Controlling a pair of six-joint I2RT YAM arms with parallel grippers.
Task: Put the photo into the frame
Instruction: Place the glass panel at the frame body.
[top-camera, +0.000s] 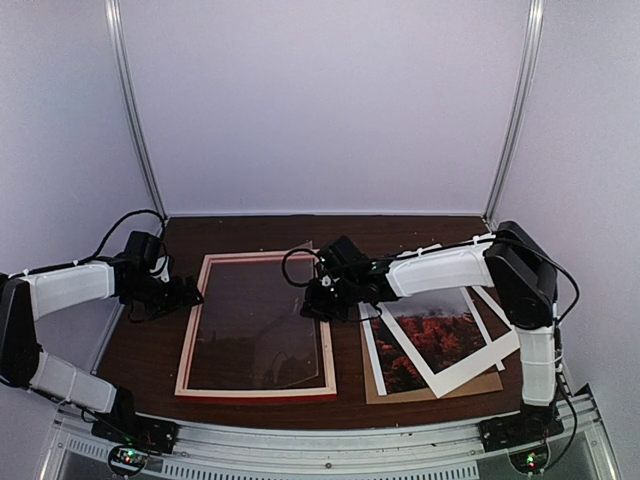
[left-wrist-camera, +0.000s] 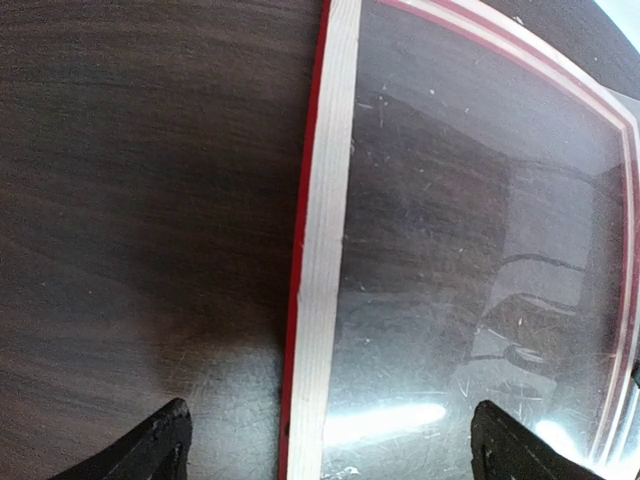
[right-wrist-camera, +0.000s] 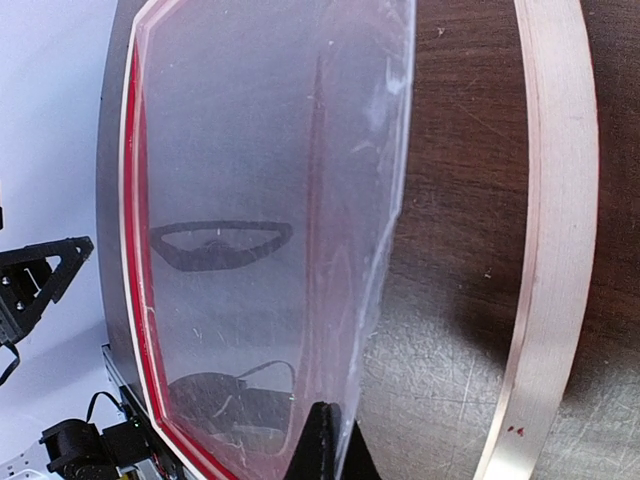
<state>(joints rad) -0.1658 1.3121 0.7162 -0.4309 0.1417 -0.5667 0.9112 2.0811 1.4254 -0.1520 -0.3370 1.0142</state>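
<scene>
Top external: clear sheet (top-camera: 255, 310) over frame (top-camera: 190, 335), photo (top-camera: 445, 335) aside atop brown board (top-camera: 480, 385)

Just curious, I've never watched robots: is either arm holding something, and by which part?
The right gripper, jaws shut, pinches the clear sheet by its edge, tilted over the red frame. The left gripper, jaws open, holds nothing.

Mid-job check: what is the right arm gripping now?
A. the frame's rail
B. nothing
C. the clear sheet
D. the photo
C: the right gripper has its jaws shut on the edge of the clear sheet over the frame; the photo lies apart on the right.
</scene>
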